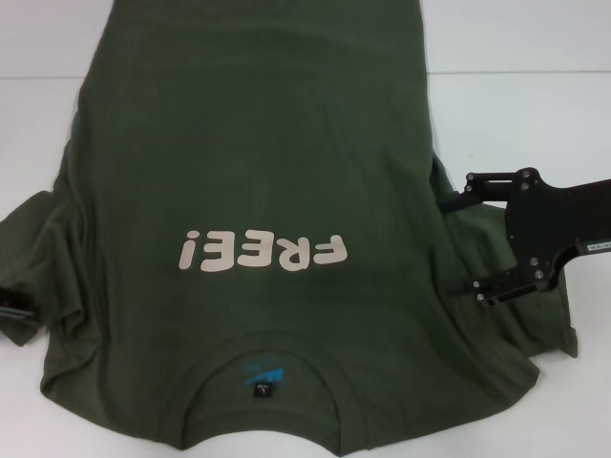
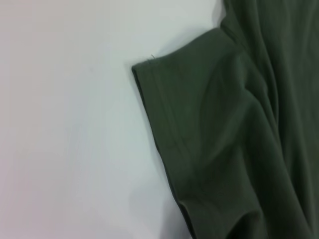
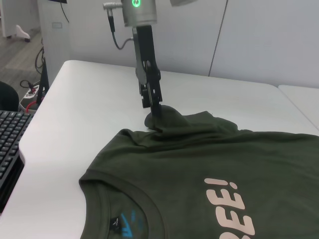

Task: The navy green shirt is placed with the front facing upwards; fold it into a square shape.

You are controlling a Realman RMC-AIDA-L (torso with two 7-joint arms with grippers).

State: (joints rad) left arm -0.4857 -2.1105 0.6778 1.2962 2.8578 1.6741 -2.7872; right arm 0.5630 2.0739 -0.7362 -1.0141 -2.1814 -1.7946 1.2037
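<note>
The navy green shirt lies front up on the white table, collar nearest me and the pale "FREE!" lettering upside down. A small blue label shows inside the neck. My right gripper hovers open over the right sleeve, its black fingers spread wide at the shirt's edge. The left gripper stands upright on the left sleeve, open at a small peak of cloth. In the head view only a sliver of it shows at the frame's edge.
A black keyboard sits off the table's near-left corner. Bare white table lies beyond the left sleeve hem. A seam crosses the tabletop at the far right.
</note>
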